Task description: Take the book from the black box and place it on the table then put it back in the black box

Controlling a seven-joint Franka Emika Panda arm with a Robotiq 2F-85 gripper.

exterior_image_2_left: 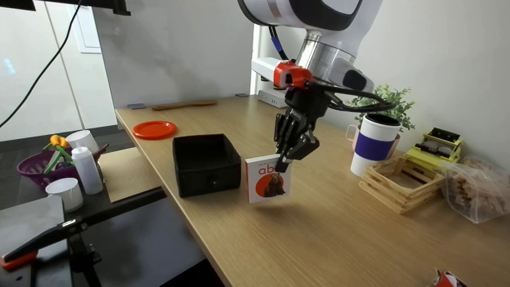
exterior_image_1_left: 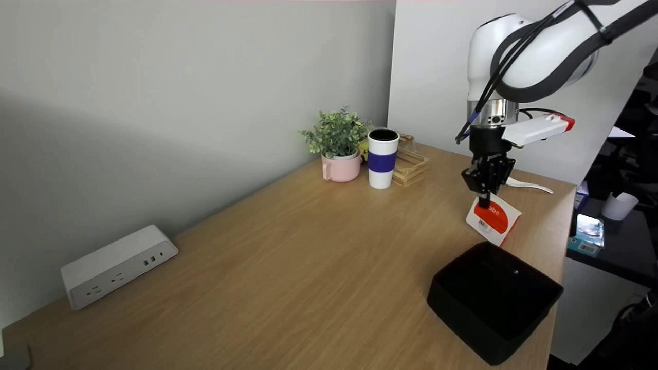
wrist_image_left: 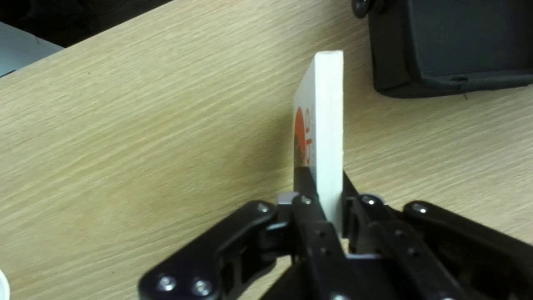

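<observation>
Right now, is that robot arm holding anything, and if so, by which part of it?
Yes, a small book. The pincer grips it across its front and back covers, near an upper corner.

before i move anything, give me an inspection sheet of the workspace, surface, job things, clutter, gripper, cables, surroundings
surface: light wood table, spills: nothing seen
book: outside the box, held on edge; cannot tell if it touches the table
black box: open-topped, on the table beside the book
clutter: cup, plant, wooden crate, plastic bag, red plate, power strip
gripper: closed on the book's upper part
cables: black cables along the arm; lying on the table, nothing seen
surroundings: grey wall alongside, white bottle beyond the table edge
</observation>
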